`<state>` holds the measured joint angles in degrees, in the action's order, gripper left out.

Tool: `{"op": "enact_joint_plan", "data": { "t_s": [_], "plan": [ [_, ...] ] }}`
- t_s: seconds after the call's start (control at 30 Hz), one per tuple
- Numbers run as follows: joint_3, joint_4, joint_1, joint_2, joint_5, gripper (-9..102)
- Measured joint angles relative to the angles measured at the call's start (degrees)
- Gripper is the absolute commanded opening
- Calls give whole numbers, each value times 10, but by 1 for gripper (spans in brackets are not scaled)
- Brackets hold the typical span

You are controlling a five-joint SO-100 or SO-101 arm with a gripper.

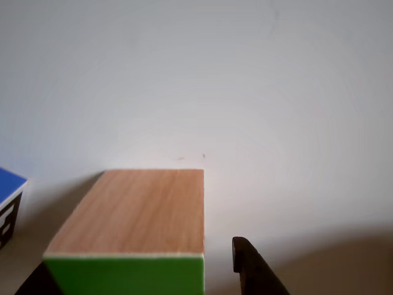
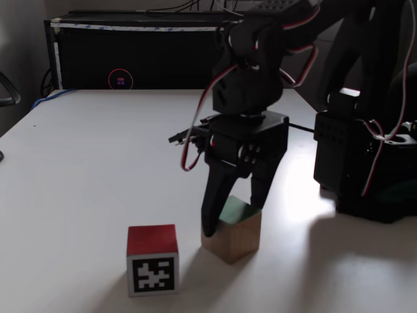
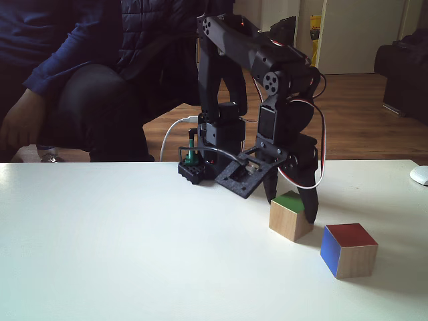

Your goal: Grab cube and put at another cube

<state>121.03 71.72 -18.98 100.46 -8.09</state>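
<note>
The cube (image 2: pixel 232 236), light wood with a green top, rests on the white table (image 2: pixel 85 169). My gripper (image 2: pixel 232 218) stands over it, open, with one black finger on each side. In the other view the cube (image 1: pixel 132 215) lies close below, and a gap shows between its right edge and the dark finger (image 1: pixel 249 264). Another cube (image 2: pixel 152 257), with a red top and a black-and-white marker face, sits just left of it in a fixed view. From the opposite side it (image 3: pixel 348 251) shows blue and red faces, right of the cube (image 3: pixel 291 215) and my gripper (image 3: pixel 292 208).
The arm's base (image 3: pixel 217 144) stands at the table's far edge, with a person's leg (image 3: pixel 100 114) behind it. A black box (image 2: pixel 130 55) lines the back of the table. A white object (image 3: pixel 420 175) lies at the right edge.
</note>
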Motion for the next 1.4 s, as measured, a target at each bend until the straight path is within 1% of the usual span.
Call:
{"op": "enact_joint_plan", "data": {
  "t_s": [0.17,0.53,0.73,1.07,1.27,1.4],
  "plan": [
    [0,-18,-12,-14,2,34],
    [-2,-52,-11,-25,25,19],
    [-2,-53,-13,-13,37,19],
    [-126,52,-33,-6,75,20],
    [-244,128,-61,-25,105,20],
    [-323,162,-69,-64,122,20]
  ]
}}
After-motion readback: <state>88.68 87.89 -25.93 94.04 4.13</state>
